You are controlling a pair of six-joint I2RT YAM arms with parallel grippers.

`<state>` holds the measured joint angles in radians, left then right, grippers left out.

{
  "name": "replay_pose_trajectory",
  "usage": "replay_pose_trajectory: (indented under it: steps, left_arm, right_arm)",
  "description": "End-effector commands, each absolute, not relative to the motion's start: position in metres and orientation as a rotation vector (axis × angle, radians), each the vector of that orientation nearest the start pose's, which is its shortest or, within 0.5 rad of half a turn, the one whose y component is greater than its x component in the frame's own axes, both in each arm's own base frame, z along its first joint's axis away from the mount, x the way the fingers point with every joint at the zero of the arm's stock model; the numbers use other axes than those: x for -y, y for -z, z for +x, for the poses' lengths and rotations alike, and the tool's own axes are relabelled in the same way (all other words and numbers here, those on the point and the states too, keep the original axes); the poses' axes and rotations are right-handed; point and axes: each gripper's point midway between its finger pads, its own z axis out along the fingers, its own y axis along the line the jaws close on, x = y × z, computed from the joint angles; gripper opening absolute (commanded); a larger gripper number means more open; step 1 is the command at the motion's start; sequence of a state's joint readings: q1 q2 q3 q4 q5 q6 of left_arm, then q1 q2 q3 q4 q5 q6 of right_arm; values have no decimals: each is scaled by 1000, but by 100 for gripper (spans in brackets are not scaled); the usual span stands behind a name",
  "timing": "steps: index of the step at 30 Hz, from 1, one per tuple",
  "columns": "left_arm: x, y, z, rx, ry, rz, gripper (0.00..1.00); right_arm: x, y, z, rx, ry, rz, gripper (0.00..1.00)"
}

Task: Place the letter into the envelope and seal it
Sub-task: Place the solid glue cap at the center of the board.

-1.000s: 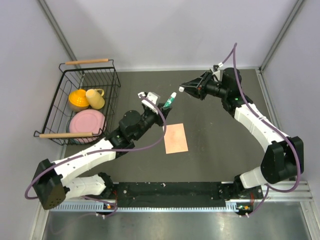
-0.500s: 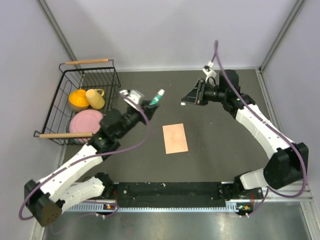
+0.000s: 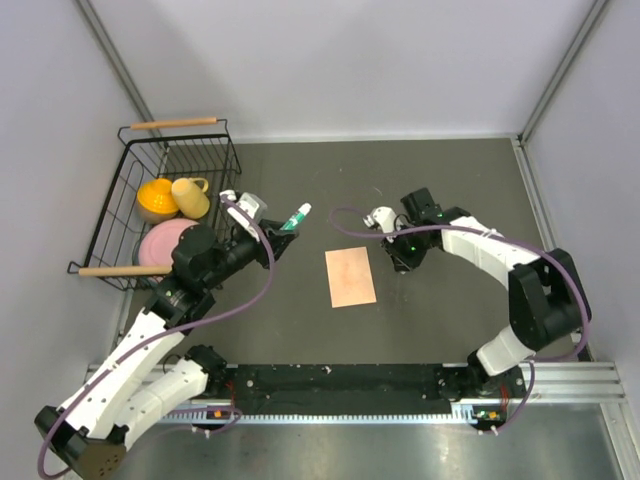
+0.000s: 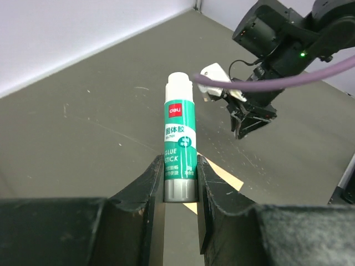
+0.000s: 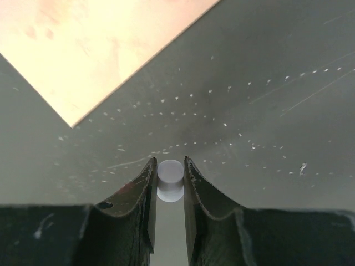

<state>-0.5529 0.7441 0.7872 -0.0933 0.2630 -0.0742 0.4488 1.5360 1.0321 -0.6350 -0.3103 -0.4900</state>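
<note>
Over the last sec the arms have been drawn apart. The left gripper (image 4: 180, 177), clamped on the glue stick (image 4: 179, 147), has been pulled back to the left. The right gripper (image 5: 170, 166), pinched on a small white cap (image 5: 170, 180), has been brought down near the table, just right of the envelope (image 3: 350, 277). The envelope is left flat at mid-table, unmoved and untouched. Judged: stick uncapped, so sealing prep is under way; cap prob. to be set down first. No letter is seen.
</note>
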Motion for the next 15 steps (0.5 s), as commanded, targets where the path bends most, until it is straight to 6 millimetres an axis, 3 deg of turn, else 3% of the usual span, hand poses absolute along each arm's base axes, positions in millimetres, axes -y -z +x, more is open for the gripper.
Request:
replay_pose_trajectory:
  steps: [1,4,8,10,11,14,15]
  left_arm:
    - [209,-308,227,-1580,774,606,0]
    - [209,-308,234,-1618,792,597,0]
    - [198,-322,243,-1641,789,558,0]
    - [193,-323,244,-1656,782,541,0]
    - [193,-324,243,-1646,795,557,0]
    - [192,-325,244,-1651,794,567,0]
    - [192,-322,247,-1663,790,566,0]
  right_arm:
    - [-169,-62,301,-2205,-278,-1437,3]
    - [-172,-45,300,-2193,-299,-1484,5]
    - [-176,-30,299,-2189,-333,-1479,11]
    - [-179,-24,299,-2192,-338,-1470,23]
    - [-180,-22,300,-2199,-343,-1461,35]
    - [-175,-15,298,-2211,-316,-1483,59]
    - [-174,-15,298,-2213,-305,-1490,61]
